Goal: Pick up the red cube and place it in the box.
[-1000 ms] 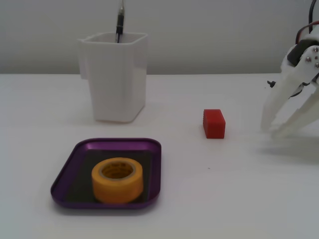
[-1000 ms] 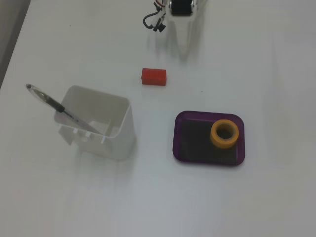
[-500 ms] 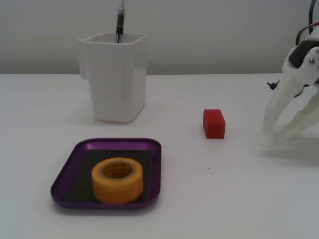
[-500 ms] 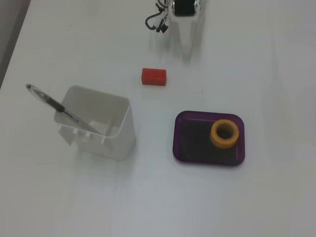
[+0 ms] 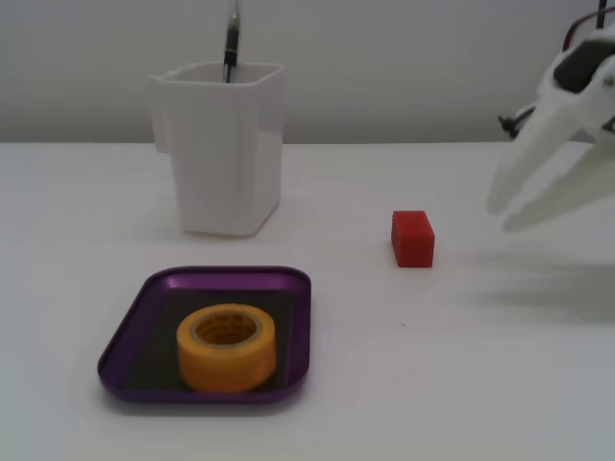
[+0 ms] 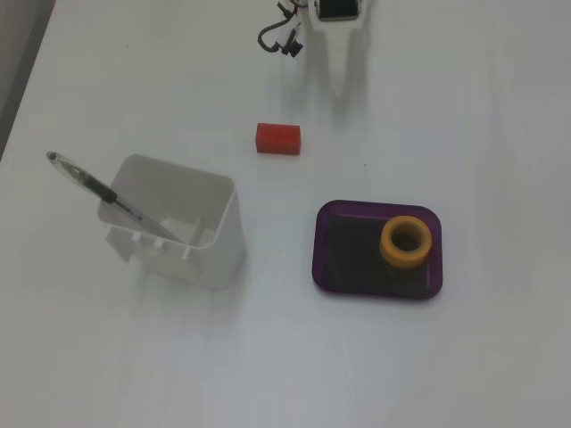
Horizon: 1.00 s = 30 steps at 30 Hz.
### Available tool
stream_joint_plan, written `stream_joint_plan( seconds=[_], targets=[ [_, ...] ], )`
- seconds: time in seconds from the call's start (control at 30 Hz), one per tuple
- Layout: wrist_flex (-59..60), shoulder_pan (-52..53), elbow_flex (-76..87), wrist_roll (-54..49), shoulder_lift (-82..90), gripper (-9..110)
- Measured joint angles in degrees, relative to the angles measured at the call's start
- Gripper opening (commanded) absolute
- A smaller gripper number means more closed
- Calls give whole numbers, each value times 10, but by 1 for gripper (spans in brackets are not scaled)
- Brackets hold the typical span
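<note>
Fixed view, red cube [image 5: 412,238] small glossy block, hand [image 5: 500,216] fingers narrowly parted, empty.

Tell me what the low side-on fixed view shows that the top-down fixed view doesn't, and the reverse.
Only the side-on view shows the gripper nearly shut, clear above the table, and the back wall. Only the top-down view shows inside the white container, with the pen leaning in it. Both show the red cube on the table and the yellow tape roll in the box.
</note>
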Motion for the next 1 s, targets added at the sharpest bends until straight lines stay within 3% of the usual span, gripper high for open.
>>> stream_joint_plan(
  seconds=[0.13,0.3,0.5,0.73,1.0],
  targets=[
    [-11,62,-52,-62,-38,3],
    [-40,92,-119,-127,-224,8],
    [-45,91,-249,-134,-500,20],
    [-38,98,-395,-134,-763,21],
    [-40,132,-484,-135,-935,21]
  ],
)
